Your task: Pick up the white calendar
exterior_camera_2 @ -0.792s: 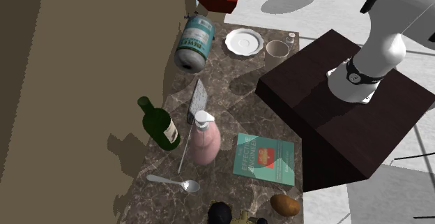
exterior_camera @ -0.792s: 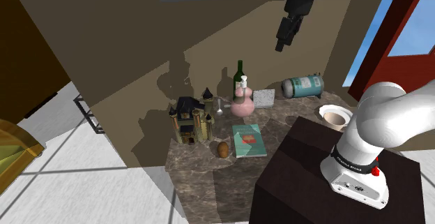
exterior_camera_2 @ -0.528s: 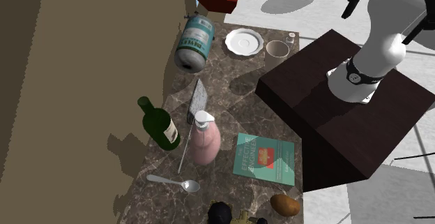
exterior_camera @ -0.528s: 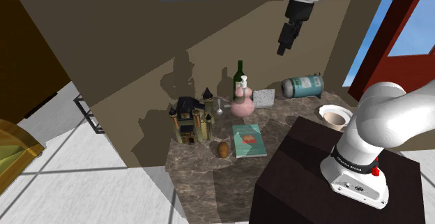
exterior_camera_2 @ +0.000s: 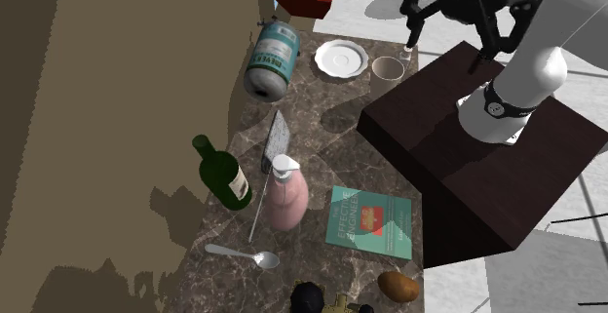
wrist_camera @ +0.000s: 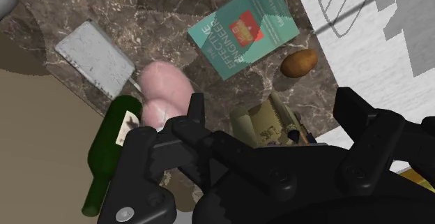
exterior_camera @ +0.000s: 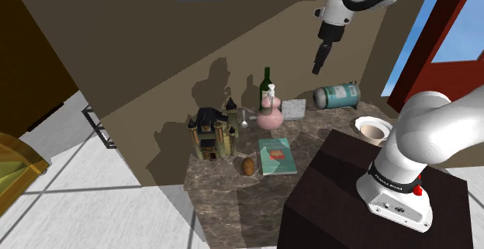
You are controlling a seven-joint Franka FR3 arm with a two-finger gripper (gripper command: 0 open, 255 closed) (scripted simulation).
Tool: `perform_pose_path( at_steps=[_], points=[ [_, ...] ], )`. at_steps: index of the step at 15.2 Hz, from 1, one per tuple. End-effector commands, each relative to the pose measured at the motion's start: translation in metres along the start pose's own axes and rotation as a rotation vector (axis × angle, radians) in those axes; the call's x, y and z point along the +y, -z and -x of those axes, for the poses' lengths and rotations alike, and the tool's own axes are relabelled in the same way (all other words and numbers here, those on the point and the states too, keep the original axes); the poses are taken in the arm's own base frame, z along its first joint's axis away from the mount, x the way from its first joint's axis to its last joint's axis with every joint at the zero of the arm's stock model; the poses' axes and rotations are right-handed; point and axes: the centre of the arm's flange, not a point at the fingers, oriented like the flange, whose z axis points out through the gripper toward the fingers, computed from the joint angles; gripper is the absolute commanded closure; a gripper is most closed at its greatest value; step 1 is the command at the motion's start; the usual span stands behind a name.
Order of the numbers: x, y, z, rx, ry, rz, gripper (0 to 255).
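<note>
The white calendar (exterior_camera: 293, 108) is a small pale, speckled panel standing tilted on the marble table (exterior_camera: 233, 201), between a pink dispenser and a teal canister. It also appears beside the green bottle, as the calendar (exterior_camera_2: 277, 141), and as a grey-white slab, the calendar (wrist_camera: 94, 57). My black gripper (exterior_camera: 318, 63) hangs high above the table's far side, well above the calendar and touching nothing. In the second exterior view the gripper (exterior_camera_2: 445, 54) is open, fingers spread over the stand's corner. The wrist view shows the gripper (wrist_camera: 273, 107) with nothing between its fingers.
A green bottle (exterior_camera: 267, 84) and a pink dispenser (exterior_camera: 270, 114) stand close beside the calendar. A teal canister (exterior_camera: 337, 95), plate (exterior_camera_2: 341, 58) and cup (exterior_camera_2: 388, 69) sit near the stand (exterior_camera: 364, 209). A teal book (exterior_camera: 276, 155), brown egg-shaped object (exterior_camera: 248, 166), toy castle (exterior_camera: 212, 133) and spoon (exterior_camera_2: 242, 254) lie nearer.
The arm has swung toward the shoulder view's right and the gripper has dropped slightly. In the second exterior view the gripper has come into sight at the top. The table objects have not moved.
</note>
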Motion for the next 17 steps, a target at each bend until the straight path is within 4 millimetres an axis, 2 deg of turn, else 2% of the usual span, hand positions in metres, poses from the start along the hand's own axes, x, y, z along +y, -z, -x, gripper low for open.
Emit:
perform_pose_path(
  at_steps=[1, 9, 17],
  points=[
    [0.022, -0.018, 0.001, -0.004, 0.032, -0.003, 0],
    [0.105, -0.087, 0.001, -0.022, 0.147, -0.019, 0],
    [0.185, -0.157, -0.007, -0.040, 0.263, -0.035, 0]
  ],
)
